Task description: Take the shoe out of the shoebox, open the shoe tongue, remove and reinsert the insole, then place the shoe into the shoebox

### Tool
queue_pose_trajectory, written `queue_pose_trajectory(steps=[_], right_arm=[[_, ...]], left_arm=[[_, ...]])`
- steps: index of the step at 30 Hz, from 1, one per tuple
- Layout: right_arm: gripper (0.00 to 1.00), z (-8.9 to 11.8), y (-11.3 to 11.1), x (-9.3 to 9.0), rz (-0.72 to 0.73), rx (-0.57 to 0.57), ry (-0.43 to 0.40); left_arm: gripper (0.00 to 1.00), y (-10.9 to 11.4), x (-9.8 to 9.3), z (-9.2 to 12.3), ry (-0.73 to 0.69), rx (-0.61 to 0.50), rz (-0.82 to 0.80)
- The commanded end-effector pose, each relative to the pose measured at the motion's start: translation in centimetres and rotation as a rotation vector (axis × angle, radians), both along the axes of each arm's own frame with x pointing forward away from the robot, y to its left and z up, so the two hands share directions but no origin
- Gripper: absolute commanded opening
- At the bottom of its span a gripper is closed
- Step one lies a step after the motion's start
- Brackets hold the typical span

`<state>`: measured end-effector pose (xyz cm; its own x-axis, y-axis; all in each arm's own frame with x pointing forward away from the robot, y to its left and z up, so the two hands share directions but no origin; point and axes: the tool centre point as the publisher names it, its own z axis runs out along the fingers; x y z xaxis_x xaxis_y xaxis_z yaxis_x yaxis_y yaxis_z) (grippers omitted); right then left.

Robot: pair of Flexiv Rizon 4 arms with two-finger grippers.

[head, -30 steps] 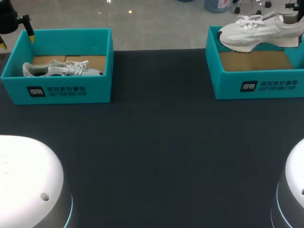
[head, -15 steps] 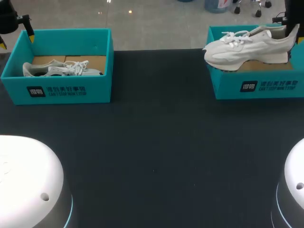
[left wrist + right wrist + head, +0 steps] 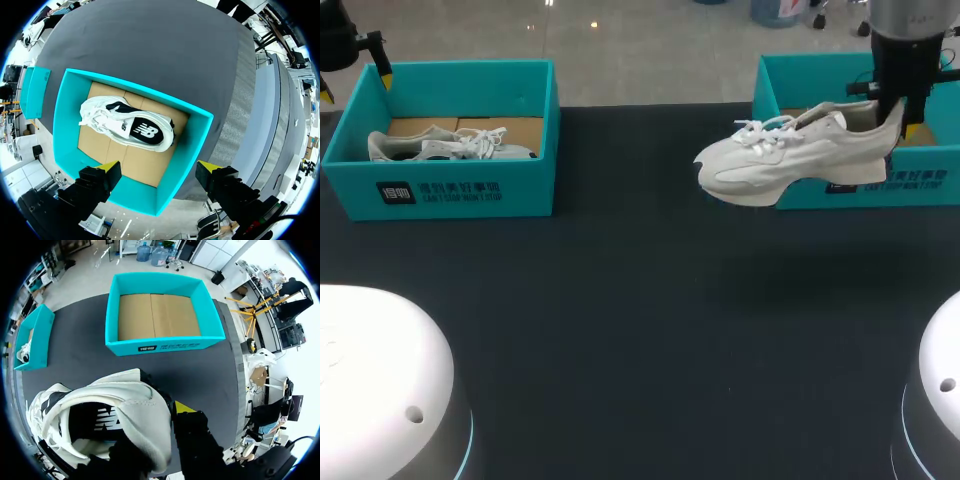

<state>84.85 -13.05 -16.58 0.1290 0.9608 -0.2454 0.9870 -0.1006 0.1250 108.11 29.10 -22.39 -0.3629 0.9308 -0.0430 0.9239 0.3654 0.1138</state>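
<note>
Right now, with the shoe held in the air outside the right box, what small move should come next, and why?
Probably carry the white shoe on toward the middle of the table before lowering it. The right hand grips its heel, it hangs clear of the empty right shoebox, and the later steps likely need it resting on a surface.

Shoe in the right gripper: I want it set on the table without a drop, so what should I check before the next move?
1. Right gripper shut on the heel collar of the shoe: ok.
2. Shoe lifted out of the right shoebox, box showing only its cardboard floor: ok.
3. Shoe sole-down, roughly level: ok.
4. Left gripper open above the left shoebox, away from the shoe: ok.
5. Grip firm enough for the descent: cannot tell.
6. Insole seated flat inside: cannot tell.
</note>
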Motion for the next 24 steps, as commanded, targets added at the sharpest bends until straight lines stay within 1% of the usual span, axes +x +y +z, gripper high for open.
queue_pose_trajectory(steps=[1, 3, 8, 14, 18, 24], right_arm=[[0.0, -0.7, 2.5, -3.5, 0.027, -0.022, -0.065], [0.0, -1.3, 3.9, -4.9, 0.035, -0.038, -0.067], [0.0, -2.3, 6.8, -7.4, 0.053, -0.029, -0.046], [0.0, -2.8, 9.6, -9.6, 0.087, -0.012, -0.027], [0.0, -3.1, 11.0, -10.7, 0.101, 0.0, -0.009], [0.0, -3.1, 11.0, -10.7, 0.101, 0.0, -0.009]], left_arm=[[1.0, 0.0, 0.0, 0.0, 0.001, 0.001, -0.001], [1.0, 0.0, 0.0, 0.0, 0.001, 0.001, -0.001], [1.0, 0.0, 0.0, 0.0, 0.001, 0.001, -0.001], [1.0, 0.0, 0.0, 0.0, 0.001, 0.001, -0.001], [1.0, 0.0, 0.0, 0.0, 0.001, 0.001, -0.001], [1.0, 0.0, 0.0, 0.0, 0.001, 0.001, -0.001]])
